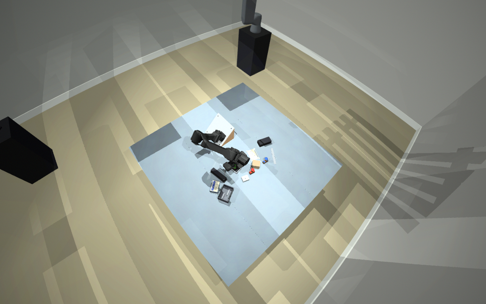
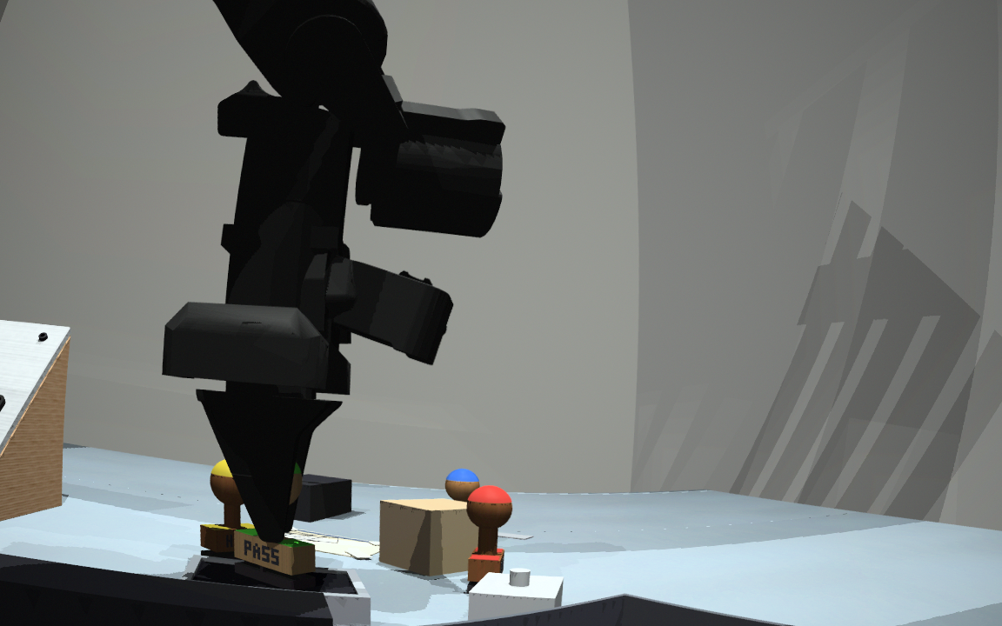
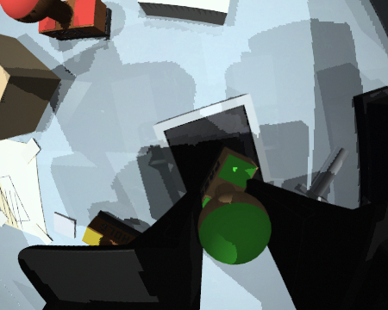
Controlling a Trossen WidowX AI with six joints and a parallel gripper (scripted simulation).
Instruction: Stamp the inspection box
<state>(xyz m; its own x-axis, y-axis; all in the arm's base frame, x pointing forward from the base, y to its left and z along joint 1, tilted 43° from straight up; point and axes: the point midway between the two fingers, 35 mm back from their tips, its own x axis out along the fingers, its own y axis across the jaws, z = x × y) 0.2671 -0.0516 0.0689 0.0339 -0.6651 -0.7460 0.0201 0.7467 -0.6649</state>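
Observation:
My gripper (image 2: 277, 536) (image 3: 223, 191) is shut on the PASS stamp (image 2: 275, 554) (image 3: 234, 232), which has a green ball knob and a block with a green top. The stamp is over the ink pad (image 2: 362, 593) (image 3: 253, 129), its dark underside at the pad's surface and slightly tilted; whether it touches is hard to tell. The pad is black with a pale rim. The cream card (image 1: 253, 153) (image 2: 341, 547) (image 3: 28, 185) lies at the left of the wrist view, with a drawn outline and thin lines; its box is not clearly readable.
The yellow HOLD stamp (image 2: 218, 538) (image 3: 114, 230) stands near the pad on the card side. A tan block (image 2: 423, 536) (image 3: 21, 77), red stamp (image 2: 489, 506) (image 3: 73, 17), blue-knobbed stamp (image 2: 462, 486) and white box (image 2: 516, 596) stand nearby. A black block (image 1: 218, 174) lies on the other side.

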